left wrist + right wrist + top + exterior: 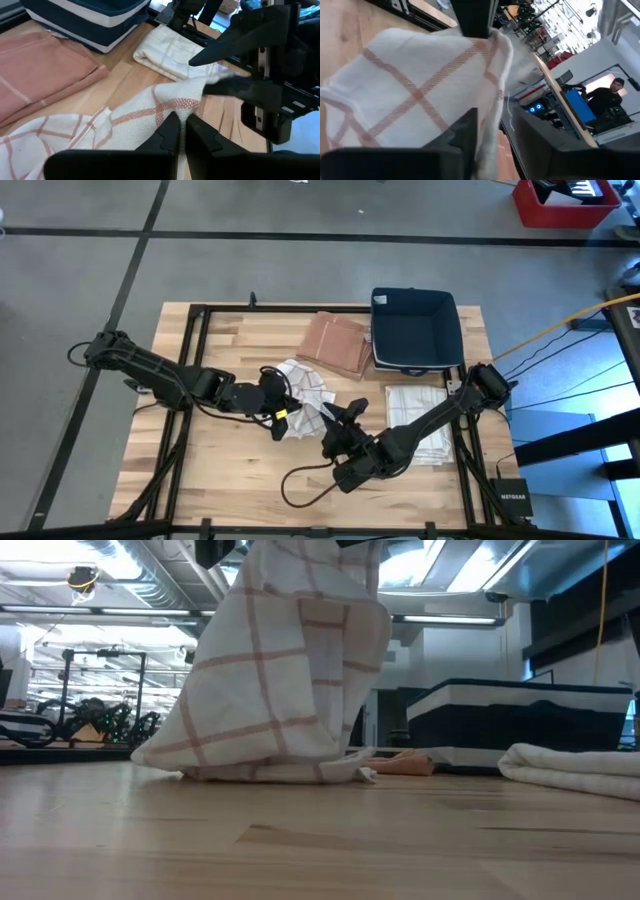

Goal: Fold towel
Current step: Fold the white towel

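A white towel with red checks (pixel 305 385) stands bunched up between my two grippers at the table's middle. In the low view the towel (pixel 290 670) hangs from above, and its lower end (pixel 270 772) rests on the table. My left gripper (pixel 179 134) is shut on it from the left. My right gripper (pixel 492 142) comes from the right, open, with a raised edge of the towel (pixel 489 125) between its fingers; the left wrist view shows the same right gripper (pixel 222 75). My left gripper pinches a raised, bunched edge of the towel (pixel 176 111) between its two fingers, slanting down from the table's left side. Below the fingers the cloth hangs slack, its lower end on the table. My right gripper's fingers stand on either side of the towel's edge; whether they touch it I cannot tell.
A folded pinkish-brown towel (pixel 335 345) lies at the far middle beside a navy bin (pixel 415 330). A folded white towel (pixel 420 420) lies on the right, under my right arm. Bare wood lies along the table's near edge (pixel 230 480).
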Action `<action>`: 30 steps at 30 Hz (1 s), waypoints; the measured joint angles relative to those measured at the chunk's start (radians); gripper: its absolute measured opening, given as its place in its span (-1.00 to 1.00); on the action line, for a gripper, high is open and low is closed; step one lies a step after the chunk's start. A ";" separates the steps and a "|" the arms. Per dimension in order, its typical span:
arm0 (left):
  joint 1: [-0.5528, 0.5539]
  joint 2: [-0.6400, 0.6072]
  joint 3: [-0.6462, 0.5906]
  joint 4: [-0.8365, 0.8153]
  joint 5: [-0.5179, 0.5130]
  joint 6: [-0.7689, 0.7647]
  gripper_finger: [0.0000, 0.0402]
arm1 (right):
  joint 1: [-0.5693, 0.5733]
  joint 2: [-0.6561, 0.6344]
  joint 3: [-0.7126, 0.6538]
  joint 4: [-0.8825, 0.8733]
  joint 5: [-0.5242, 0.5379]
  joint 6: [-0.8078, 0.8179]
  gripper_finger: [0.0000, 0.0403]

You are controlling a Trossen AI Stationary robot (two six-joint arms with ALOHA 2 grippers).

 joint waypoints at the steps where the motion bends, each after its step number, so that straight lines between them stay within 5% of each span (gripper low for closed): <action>1: 0.000 0.000 0.000 0.000 0.000 0.000 -0.94 | 0.000 0.000 0.000 -0.004 0.000 -0.009 -0.50; 6: 0.000 0.000 0.000 -0.022 0.001 0.090 -0.94 | -0.001 -0.002 0.000 -0.050 -0.043 -0.019 -0.95; 9: -0.006 -0.001 -0.003 -0.047 -0.001 0.224 -0.94 | 0.006 -0.010 0.000 -0.055 -0.066 -0.014 -0.92; 15: -0.018 -0.001 -0.067 -0.099 0.003 0.188 -0.88 | 0.019 -0.072 0.014 -0.143 -0.134 0.053 -0.96; 24: 0.011 0.003 -0.077 -0.147 0.001 0.015 -0.28 | -0.020 -0.150 0.016 -0.538 -0.125 0.336 -0.99; 30: -0.006 0.068 -0.076 0.037 0.035 0.003 -0.08 | -0.080 -0.161 0.000 -0.778 -0.156 0.590 -0.98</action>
